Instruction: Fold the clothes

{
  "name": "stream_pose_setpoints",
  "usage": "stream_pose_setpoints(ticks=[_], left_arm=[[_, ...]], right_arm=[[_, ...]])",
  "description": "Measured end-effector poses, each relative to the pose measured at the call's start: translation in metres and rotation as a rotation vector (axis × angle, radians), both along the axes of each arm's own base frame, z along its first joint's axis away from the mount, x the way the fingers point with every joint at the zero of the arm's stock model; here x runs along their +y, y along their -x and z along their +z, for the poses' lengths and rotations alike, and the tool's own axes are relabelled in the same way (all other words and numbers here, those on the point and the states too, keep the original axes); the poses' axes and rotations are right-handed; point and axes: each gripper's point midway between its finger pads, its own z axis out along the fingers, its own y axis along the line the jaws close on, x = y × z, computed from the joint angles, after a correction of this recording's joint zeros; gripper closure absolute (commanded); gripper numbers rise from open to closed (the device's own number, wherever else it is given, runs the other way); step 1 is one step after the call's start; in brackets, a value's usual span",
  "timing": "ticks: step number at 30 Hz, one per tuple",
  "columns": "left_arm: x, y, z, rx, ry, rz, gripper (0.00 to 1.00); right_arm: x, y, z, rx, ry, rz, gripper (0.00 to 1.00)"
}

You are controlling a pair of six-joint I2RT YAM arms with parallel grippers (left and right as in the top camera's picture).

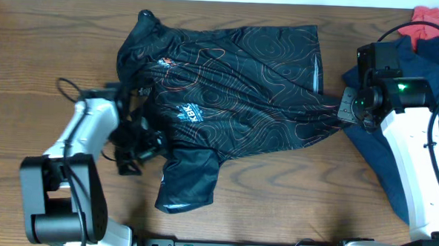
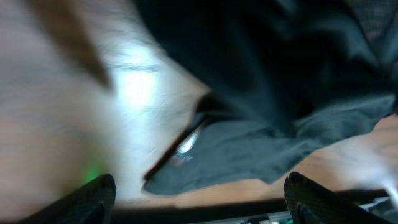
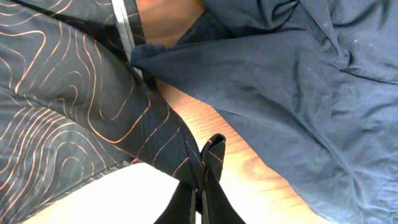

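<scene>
Here: one black jersey [image 1: 236,79], one navy garment [image 1: 385,163], one red cloth [image 1: 430,17]; right gripper [image 3: 202,169] clenched on jersey, left gripper [image 2: 199,186] released.

Jersey [image 1: 236,79] lettering reads KBK; left wrist view blurred.

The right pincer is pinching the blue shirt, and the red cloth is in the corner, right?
Not quite. The right pincer is pinching the black jersey, not the blue shirt beside it; the right wrist view shows this. The red cloth is in the corner.
</scene>
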Motion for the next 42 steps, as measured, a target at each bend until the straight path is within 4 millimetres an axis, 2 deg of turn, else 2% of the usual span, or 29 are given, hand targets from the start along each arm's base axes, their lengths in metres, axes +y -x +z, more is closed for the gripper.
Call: stream_pose_setpoints(ticks=[7,9,11,12,13,14,18,22,24,27,29,32,34,36,41,42], left_arm=[[-0.034,-0.024,-0.029,-0.195,0.027,-0.123,0.12],[-0.037,-0.030,-0.029,-0.228,0.018,-0.131,0.17],[-0.039,-0.038,-0.030,-0.267,-0.004,-0.130,0.41],[-0.039,-0.041,-0.031,-0.277,-0.011,-0.127,0.59],[-0.038,-0.042,-0.032,-0.281,-0.019,-0.132,0.72],[-0.037,-0.041,-0.033,-0.276,-0.026,-0.128,0.94],[-0.035,-0.027,-0.033,-0.217,-0.038,-0.124,0.94],[-0.029,0.001,-0.023,-0.106,-0.052,-0.126,0.94],[-0.024,0.005,-0.004,-0.109,-0.054,-0.125,0.94],[-0.018,-0.016,0.040,-0.242,-0.049,-0.107,0.94],[-0.009,-0.034,0.082,-0.381,-0.054,-0.083,0.94],[0.007,-0.048,0.139,-0.564,-0.076,-0.034,0.94],[0.020,-0.051,0.180,-0.698,-0.101,0.011,0.94],[0.031,-0.050,0.213,-0.809,-0.126,0.051,0.94],[0.050,-0.042,0.286,-1.070,-0.195,0.131,0.94],[0.052,-0.040,0.298,-1.119,-0.206,0.140,0.94]], right_arm=[[0.000,-0.001,0.000,-0.004,0.000,0.000,0.99],[0.000,-0.001,0.000,-0.004,0.000,0.000,0.99],[0.000,-0.001,0.000,-0.004,0.000,0.000,0.99],[0.000,-0.001,0.000,-0.005,0.000,0.000,0.99],[0.000,-0.001,0.000,-0.003,0.000,0.000,0.99],[0.000,-0.001,0.000,-0.003,0.000,0.000,0.99],[0.000,-0.001,0.000,-0.002,0.001,0.004,0.99],[0.000,-0.001,0.000,-0.001,0.003,0.010,0.99],[0.000,-0.001,0.000,-0.003,0.002,0.011,0.99],[0.004,-0.007,0.002,-0.027,-0.016,0.015,0.99],[0.007,-0.010,0.004,-0.047,-0.036,0.021,0.99],[0.007,-0.011,0.016,-0.097,-0.062,0.019,0.99],[0.000,-0.009,0.036,-0.165,-0.071,-0.001,0.99],[-0.006,-0.007,0.063,-0.256,-0.075,-0.014,0.99],[-0.008,0.003,0.144,-0.524,-0.078,0.005,0.99],[-0.008,0.006,0.154,-0.558,-0.075,0.010,0.99]])
